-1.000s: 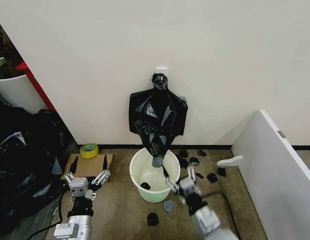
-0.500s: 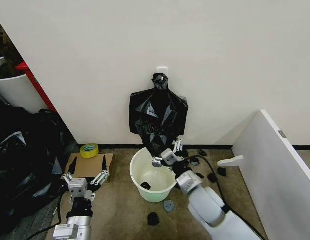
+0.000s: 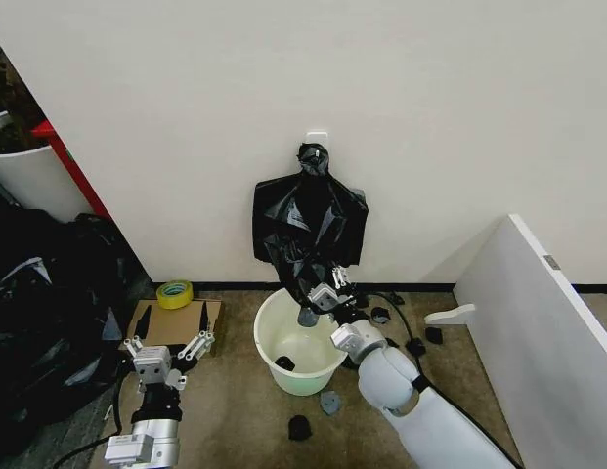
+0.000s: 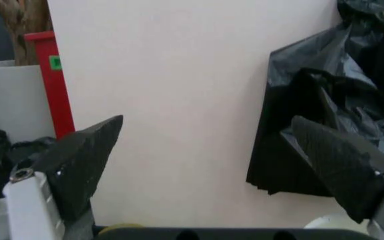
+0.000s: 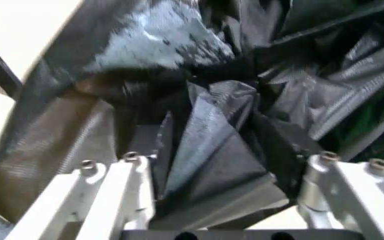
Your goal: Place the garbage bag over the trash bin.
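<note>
In the head view, the left gripper (image 3: 169,349) waits at 7 o'clock with its fingers spread wide. At center, the trash bin (image 3: 274,368) stands white and unlined. Just beyond, at its 12 o'clock rim, the right gripper (image 3: 325,291) is closing on the garbage bag (image 3: 309,227), which hangs glossy, black and crinkled on the wall.

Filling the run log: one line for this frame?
right hand: closing, at hanging glossy black plastic bag, fold between fingers | left hand: open, parked low | round white plastic bin: on floor, unlined
</note>
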Available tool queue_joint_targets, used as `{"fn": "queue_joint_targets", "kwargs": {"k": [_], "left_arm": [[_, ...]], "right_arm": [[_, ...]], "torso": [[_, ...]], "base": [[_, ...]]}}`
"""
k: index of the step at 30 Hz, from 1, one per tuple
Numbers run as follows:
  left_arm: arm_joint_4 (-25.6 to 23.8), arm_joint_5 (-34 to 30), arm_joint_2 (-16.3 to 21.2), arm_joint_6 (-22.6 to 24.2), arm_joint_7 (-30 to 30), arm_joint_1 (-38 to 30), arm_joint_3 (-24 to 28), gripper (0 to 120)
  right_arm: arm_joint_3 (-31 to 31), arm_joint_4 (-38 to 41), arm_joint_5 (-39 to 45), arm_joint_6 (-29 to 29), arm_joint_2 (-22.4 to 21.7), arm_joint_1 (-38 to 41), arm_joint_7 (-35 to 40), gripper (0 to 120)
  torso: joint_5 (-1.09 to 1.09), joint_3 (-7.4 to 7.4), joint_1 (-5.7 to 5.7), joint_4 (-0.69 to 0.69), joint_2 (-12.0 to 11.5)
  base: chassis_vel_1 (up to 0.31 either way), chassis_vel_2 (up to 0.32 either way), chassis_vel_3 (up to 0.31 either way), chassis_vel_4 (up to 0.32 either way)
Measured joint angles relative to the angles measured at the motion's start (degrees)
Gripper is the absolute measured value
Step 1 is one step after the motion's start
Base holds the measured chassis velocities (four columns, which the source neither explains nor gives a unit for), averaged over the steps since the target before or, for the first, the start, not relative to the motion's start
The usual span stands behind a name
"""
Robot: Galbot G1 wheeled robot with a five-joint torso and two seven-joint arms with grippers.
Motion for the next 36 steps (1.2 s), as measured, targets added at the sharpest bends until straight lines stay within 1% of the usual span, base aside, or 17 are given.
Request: {"fn": "queue_joint_targets", "kwargs": {"k": [3,4,5,6,7,10,11,15,18,19,22,25,26,30,32,33,36], "left_arm": [[-0.31,-0.37,0.02,0.01,-0.02,-0.21,-0.01,98],[-0.32,-0.39,0.0,0.01,-0.03,-0.22,-0.01,98],[-0.35,-0.41,-0.07,0.01,-0.05,-0.21,0.06,98],[-0.35,-0.41,-0.12,0.01,-0.08,-0.2,0.09,98],[-0.35,-0.41,-0.12,0.01,-0.08,-0.2,0.09,98],[-0.22,-0.41,-0.19,0.04,-0.2,-0.18,0.14,98],[-0.19,-0.41,-0.17,0.08,-0.22,-0.2,0.15,98],[-0.18,-0.67,0.02,0.36,-0.25,-0.55,0.15,98],[-0.21,-1.48,0.35,1.01,-0.25,-1.43,0.17,98],[-0.21,-1.48,0.35,1.01,-0.25,-1.43,0.17,98],[-0.52,-2.78,1.52,2.11,-0.03,-2.89,0.28,98],[-0.78,-4.81,3.86,3.38,0.56,-4.97,0.54,98],[-0.78,-4.81,3.86,3.38,0.56,-4.97,0.54,98],[-0.74,-8.38,9.1,5.31,1.66,-9.36,1.74,98],[-0.73,-10.34,11.97,6.82,1.97,-11.41,2.41,98],[-0.73,-10.34,11.97,6.82,1.97,-11.41,2.41,98],[-1.2,-12.67,15.81,9.0,2.38,-12.52,2.53,98]], "right_arm": [[-0.37,-0.55,-0.43,-1.46,0.18,0.72,1.08,29],[-0.41,-0.57,-0.43,-1.63,0.22,0.79,1.25,27],[-0.56,-0.59,-0.4,-2.27,0.37,1.08,1.86,19],[-0.61,-0.59,-0.39,-2.5,0.38,1.2,2.0,15],[-0.61,-0.59,-0.39,-2.5,0.38,1.2,2.0,15],[-0.51,-0.5,-0.23,-2.84,0.25,1.34,2.4,2],[-0.35,-0.42,-0.02,-2.87,0.09,1.33,2.4,0],[0.51,0.31,1.52,-2.12,-0.45,0.7,2.34,0],[1.95,2.82,8.12,1.2,-0.94,-1.19,2.79,0],[1.95,2.82,8.12,1.2,-0.94,-1.19,2.79,0],[4.13,6.94,16.87,5.88,-1.72,-4.25,3.41,0],[6.62,10.79,22.94,11.22,-2.47,-7.22,2.57,0],[6.62,10.79,22.94,11.22,-2.47,-7.22,2.57,0],[9.61,16.09,28.16,16.74,-3.14,-11.16,0.23,0],[10.08,17.37,27.97,18.53,-3.48,-12.15,-1.22,0],[10.08,17.37,27.97,18.53,-3.48,-12.15,-1.22,0],[9.32,16.81,24.59,20.94,-3.19,-10.74,-2.85,0]], "torso": [[0.0,0.0,0.0,0.0,0.0],[0.0,0.0,0.0,0.0,0.0],[-0.01,0.0,0.0,0.0,0.0],[0.0,0.0,0.0,0.0,0.0],[0.0,0.0,0.0,0.0,0.0],[0.0,0.0,-0.01,0.0,0.0],[0.0,0.0,-0.01,0.0,0.0],[0.0,0.0,-0.01,0.0,0.0],[-0.01,0.0,-0.01,0.01,0.0],[-0.01,0.0,-0.01,0.01,0.0],[0.0,0.0,-0.01,0.01,0.0],[-0.01,-0.01,-0.01,-0.02,0.0],[-0.01,-0.01,-0.01,-0.02,0.0],[0.0,-0.01,0.0,-0.01,0.0],[-0.03,-0.01,-0.01,-0.05,0.0],[-0.03,-0.01,-0.01,-0.05,0.0],[0.0,-0.01,-0.01,0.01,0.0]], "base": [[0.0,0.0,0.0,0.0],[0.0,0.0,0.0,0.0],[0.0,0.0,0.0,0.0],[0.0,0.0,0.0,0.0],[0.0,0.0,0.0,0.0],[0.0,0.0,0.0,0.0],[0.0,0.0,0.0,0.0],[0.0,0.0,0.0,0.0],[0.0,0.0,0.0,0.0],[0.0,0.0,0.0,0.0],[0.0,0.0,0.0,0.0],[0.0,0.0,0.0,0.0],[0.0,0.0,0.0,0.0],[0.0,0.0,0.0,0.0],[0.0,0.0,0.0,0.0],[0.0,0.0,0.0,0.0],[0.0,0.0,0.0,0.0]]}}
